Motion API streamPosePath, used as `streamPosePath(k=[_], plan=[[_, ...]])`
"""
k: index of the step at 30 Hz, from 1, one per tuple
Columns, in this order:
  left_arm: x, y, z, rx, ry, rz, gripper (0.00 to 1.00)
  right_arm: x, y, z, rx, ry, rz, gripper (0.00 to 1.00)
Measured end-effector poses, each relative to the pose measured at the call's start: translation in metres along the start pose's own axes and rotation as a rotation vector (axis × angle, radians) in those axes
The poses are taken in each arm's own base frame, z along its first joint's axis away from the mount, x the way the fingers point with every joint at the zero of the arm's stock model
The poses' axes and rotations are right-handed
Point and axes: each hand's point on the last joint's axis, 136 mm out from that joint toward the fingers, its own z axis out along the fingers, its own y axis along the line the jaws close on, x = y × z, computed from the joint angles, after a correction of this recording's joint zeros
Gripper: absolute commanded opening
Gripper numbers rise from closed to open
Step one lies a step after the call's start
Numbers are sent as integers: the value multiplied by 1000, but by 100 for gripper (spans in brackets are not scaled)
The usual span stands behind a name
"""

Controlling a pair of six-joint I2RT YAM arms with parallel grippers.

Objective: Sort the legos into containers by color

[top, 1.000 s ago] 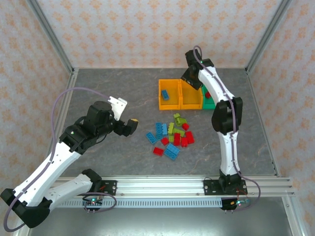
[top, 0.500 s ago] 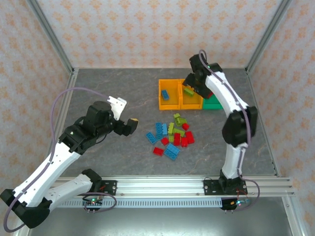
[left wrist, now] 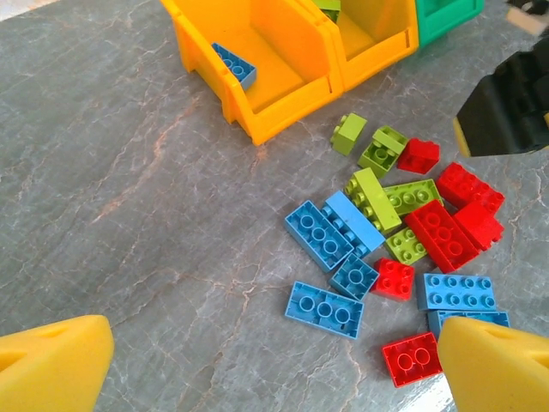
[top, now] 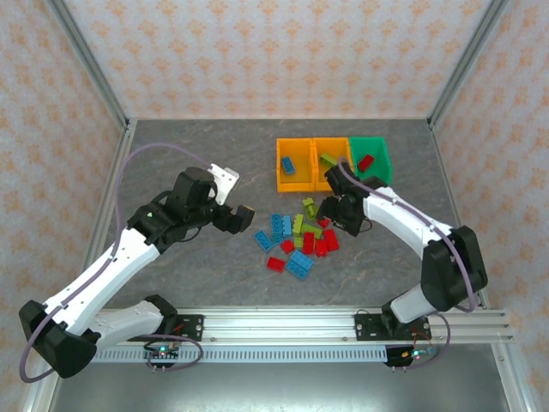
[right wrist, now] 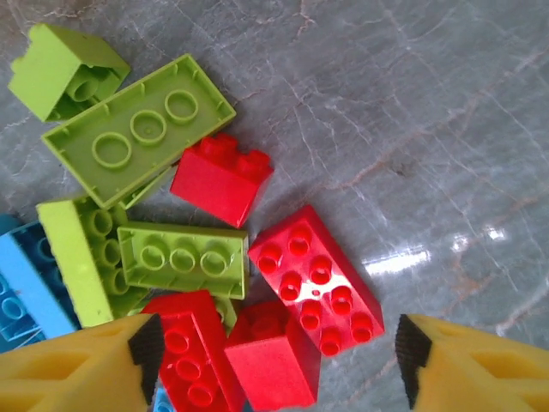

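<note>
My next pick turns on the right gripper (right wrist: 279, 352), which hangs over the right edge of the loose pile of small studded plastic bricks (top: 300, 242) with its yellow-padded fingers (right wrist: 77, 369) spread wide and nothing between them. In the right wrist view the red 8-stud plastic brick (right wrist: 316, 292) lies just above the gap, centre-right of the frame. Its long axis runs from upper left to lower right, oblique to the line the fingers close along, so I judge the wrist needs a twist before I drop. The left gripper (top: 240, 216), also wide and empty, sits left of the pile in the top view, nearer the light blue bricks but apart from them. That makes the right arm the nearer one for red. On the grey stone-patterned table (top: 189, 154) I count 6 red, 5 lime green and about 6 light blue, 1 blue partly hidden at the lower right of the left wrist view. Of the 3 bins in the upper centre, the left orange plastic bin (top: 296, 184) holds 1 light blue brick (top: 288, 165), the middle orange plastic bin (top: 334, 183) 1 lime green brick (top: 328, 159), and the green plastic bin (top: 382, 153) 1 red brick (top: 365, 161).
</note>
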Motion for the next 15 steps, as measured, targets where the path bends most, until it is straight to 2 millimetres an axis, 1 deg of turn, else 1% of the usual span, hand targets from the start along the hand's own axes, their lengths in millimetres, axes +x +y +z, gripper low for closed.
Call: streamPosePath(k=[3,6,12,15], plan=[[0,-2,-1,10,-3,1,98,-7,5,9,-5,-18,-106,70],[-2,-4,-4,15,-14,4,98,-13,7,18,9,-27,-227,66],[-7,-5,-20,17,-64,6,98,-16,16,41,25,34,-422,64],[-4,-4,-23,15,-70,6,98,-20,20,46,30,45,-487,58]])
